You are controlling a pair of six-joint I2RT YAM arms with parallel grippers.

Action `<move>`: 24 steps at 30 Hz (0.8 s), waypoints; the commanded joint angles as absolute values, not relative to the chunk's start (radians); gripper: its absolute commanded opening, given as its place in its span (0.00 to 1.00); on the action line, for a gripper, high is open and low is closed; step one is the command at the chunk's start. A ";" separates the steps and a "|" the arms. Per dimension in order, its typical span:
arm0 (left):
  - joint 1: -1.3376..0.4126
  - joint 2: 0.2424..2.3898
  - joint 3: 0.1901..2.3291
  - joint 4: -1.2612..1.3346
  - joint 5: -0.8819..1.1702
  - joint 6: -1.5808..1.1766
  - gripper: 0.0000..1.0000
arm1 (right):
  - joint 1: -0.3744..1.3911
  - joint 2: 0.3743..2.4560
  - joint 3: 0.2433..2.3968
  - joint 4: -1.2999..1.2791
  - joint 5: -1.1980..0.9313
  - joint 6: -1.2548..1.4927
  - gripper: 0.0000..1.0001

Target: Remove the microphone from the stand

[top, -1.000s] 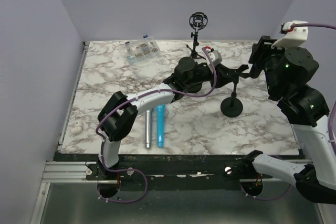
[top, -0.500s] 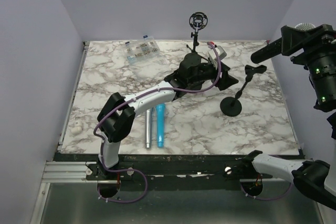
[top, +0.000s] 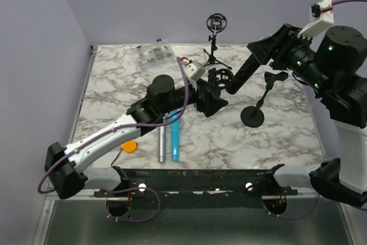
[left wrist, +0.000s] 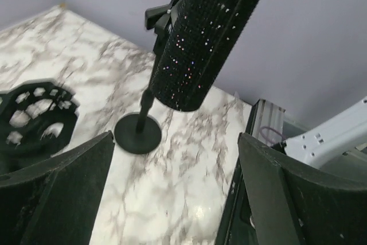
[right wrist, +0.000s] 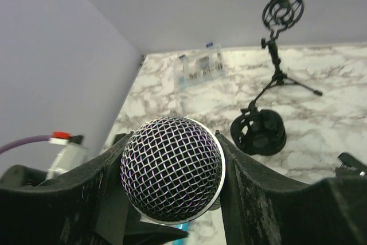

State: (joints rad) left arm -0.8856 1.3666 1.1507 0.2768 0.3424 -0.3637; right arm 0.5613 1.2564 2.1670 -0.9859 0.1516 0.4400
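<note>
Above the far-right marble, right gripper [right wrist: 172, 177] pinches the microphone [top: 241, 73] clear of the stand [top: 253, 117]; left gripper [left wrist: 172, 194] gapes wide beneath.

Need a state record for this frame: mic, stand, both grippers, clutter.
microphone: off the stand, held slanted in the air
stand: on its round base on the table, clip empty
right gripper: shut on the microphone at its head end
left gripper: open, holds nothing, close to the microphone's tail end
clutter: tripod shock mount at the back, parts box, silver cylinder beside blue cylinder
</note>
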 commanded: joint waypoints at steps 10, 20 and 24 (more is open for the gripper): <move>-0.836 0.556 1.062 -0.571 -0.218 -0.285 0.93 | 0.562 1.364 1.756 -0.903 -0.322 0.546 0.01; -0.831 0.663 1.210 -0.212 -0.456 0.078 0.95 | 0.774 1.430 1.363 -0.652 -0.038 0.732 0.01; -0.827 0.750 1.163 -0.042 -0.541 0.247 0.95 | 0.828 1.500 1.281 -0.552 -0.006 0.826 0.01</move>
